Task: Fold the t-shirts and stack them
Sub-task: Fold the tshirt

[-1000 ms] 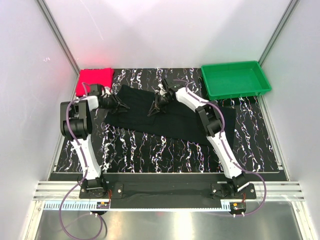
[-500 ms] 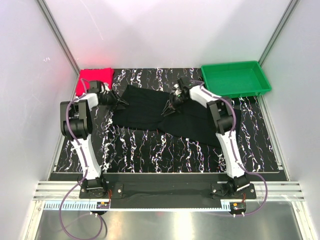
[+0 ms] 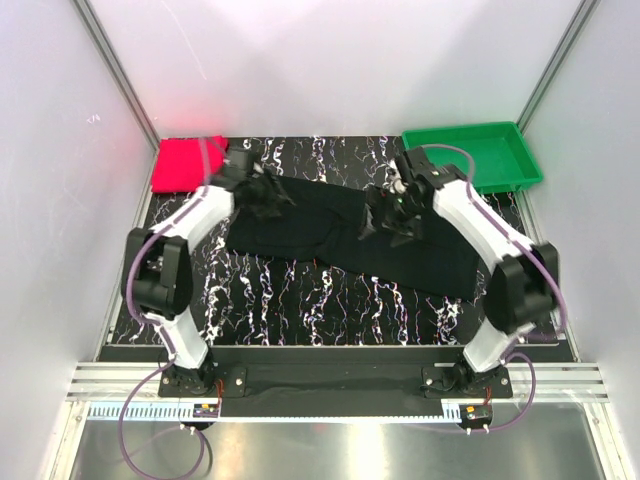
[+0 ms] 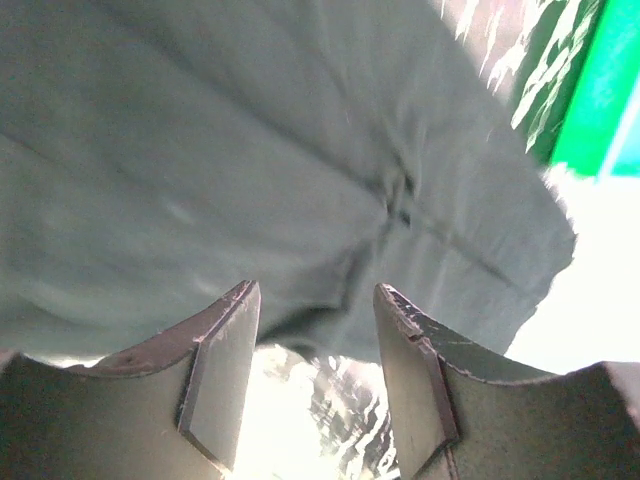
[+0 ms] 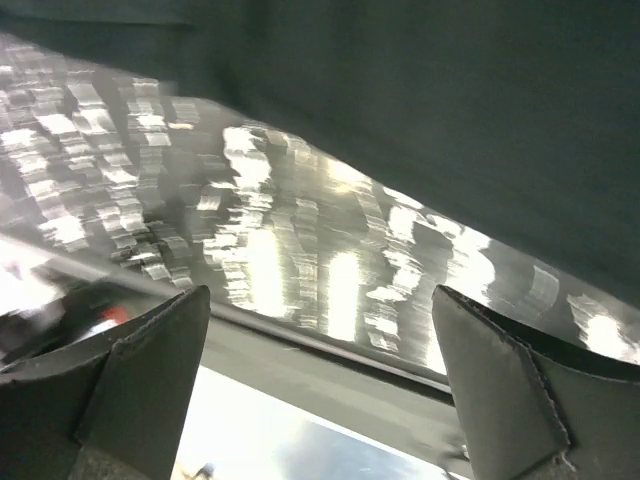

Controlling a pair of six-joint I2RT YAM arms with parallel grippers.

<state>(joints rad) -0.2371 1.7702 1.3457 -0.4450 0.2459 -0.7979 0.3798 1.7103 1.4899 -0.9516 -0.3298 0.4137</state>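
The black t-shirt [image 3: 340, 235] lies spread across the middle of the table, slanting from back left to front right. The pinkish-red t-shirt [image 3: 188, 163] lies folded in the back left corner. My left gripper [image 3: 268, 195] hovers over the black shirt's left end. In the left wrist view this left gripper [image 4: 315, 330] is open with nothing between its fingers, and the black t-shirt [image 4: 250, 150] lies just beyond the tips. My right gripper [image 3: 390, 215] is over the shirt's middle. The right wrist view shows that gripper [image 5: 320, 305] wide open and empty, with the black t-shirt [image 5: 450, 100] beyond it.
A green plastic tray [image 3: 470, 157] stands at the back right corner. The table top [image 3: 300, 300] is black marble-patterned, with white walls on three sides. Both arm bases sit on the rail at the near edge.
Both arms swung to the right along the black shirt, which shifted only slightly right. The right gripper opened wide and let go of the cloth. The left gripper's jaws widened.
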